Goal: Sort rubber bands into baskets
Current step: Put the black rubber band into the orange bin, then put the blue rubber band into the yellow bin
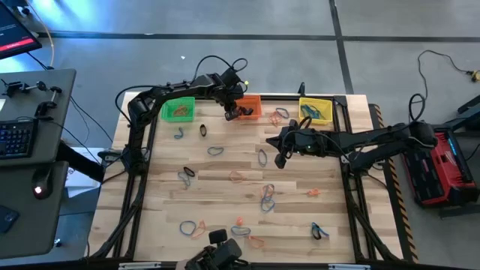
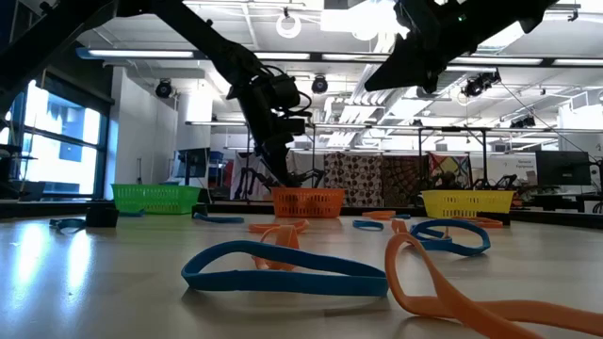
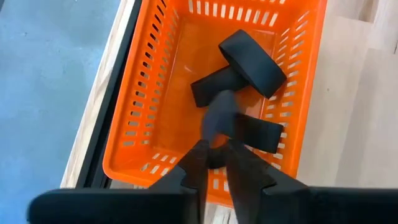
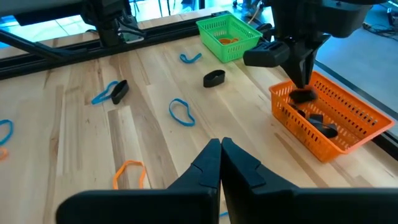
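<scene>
Three mesh baskets stand along the table's far edge: green (image 1: 178, 109), orange (image 1: 250, 106) and yellow (image 1: 316, 109). My left gripper (image 1: 234, 112) hangs over the orange basket (image 3: 155, 93), its fingers letting go of a black rubber band (image 3: 216, 118) that looks blurred. Two more black bands (image 3: 249, 62) lie on the basket's floor. My right gripper (image 4: 221, 146) is shut and empty, above the table middle (image 1: 281, 154), with loose bands to either side. Many blue, orange and black bands lie flat on the wood. My left gripper is letting the black band go from between its two fingertips, which point down from above. The band drops below the fingers inside the orange basket's opening (image 4: 303, 96). I cannot tell whether it is clear of the basket's floor.
Loose bands lie scattered: a blue one (image 1: 215, 151), a black one (image 1: 203, 130), an orange one (image 1: 237, 177) and a blue-orange cluster (image 1: 267, 196). A blue band (image 2: 283, 268) and an orange one (image 2: 452, 297) lie at the near edge by a camera mount (image 1: 217, 240).
</scene>
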### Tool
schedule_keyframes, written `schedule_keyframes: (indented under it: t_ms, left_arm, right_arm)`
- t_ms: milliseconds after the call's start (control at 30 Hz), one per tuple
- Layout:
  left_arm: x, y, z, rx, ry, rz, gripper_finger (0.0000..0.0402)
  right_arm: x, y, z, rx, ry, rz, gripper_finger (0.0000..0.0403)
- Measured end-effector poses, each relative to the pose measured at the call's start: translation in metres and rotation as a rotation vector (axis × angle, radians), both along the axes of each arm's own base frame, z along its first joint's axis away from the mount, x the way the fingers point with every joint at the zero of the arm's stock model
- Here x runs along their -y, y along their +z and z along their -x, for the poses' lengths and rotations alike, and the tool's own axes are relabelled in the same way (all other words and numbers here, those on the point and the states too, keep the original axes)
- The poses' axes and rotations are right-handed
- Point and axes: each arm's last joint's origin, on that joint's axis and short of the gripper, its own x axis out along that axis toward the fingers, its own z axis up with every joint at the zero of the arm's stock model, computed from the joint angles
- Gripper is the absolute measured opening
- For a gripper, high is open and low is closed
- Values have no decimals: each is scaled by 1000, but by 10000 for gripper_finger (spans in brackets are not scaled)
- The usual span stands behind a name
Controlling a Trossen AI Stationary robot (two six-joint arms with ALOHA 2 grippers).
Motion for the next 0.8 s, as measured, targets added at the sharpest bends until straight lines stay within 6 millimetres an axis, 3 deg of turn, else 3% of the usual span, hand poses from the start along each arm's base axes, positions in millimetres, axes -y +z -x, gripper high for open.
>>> schedule_keyframes:
  t_ms: [167,300,433,633,800]
  left_arm:
    - [0,0,0,-10,1,-16,90]
    - [4,7,2,-27,6,-34,103]
    - [14,23,3,53,-9,-95,80]
    - [38,41,15,269,-10,-215,11]
    - [64,52,39,455,13,-281,7]
  right_arm:
    - [0,0,0,-1,-3,-7,0]
    - [0,-1,0,-7,-4,-9,0]
    - [0,-2,1,-14,-6,-13,0]
    - [0,-2,1,-22,-6,-15,0]
    - [-1,-2,1,-21,4,-20,0]
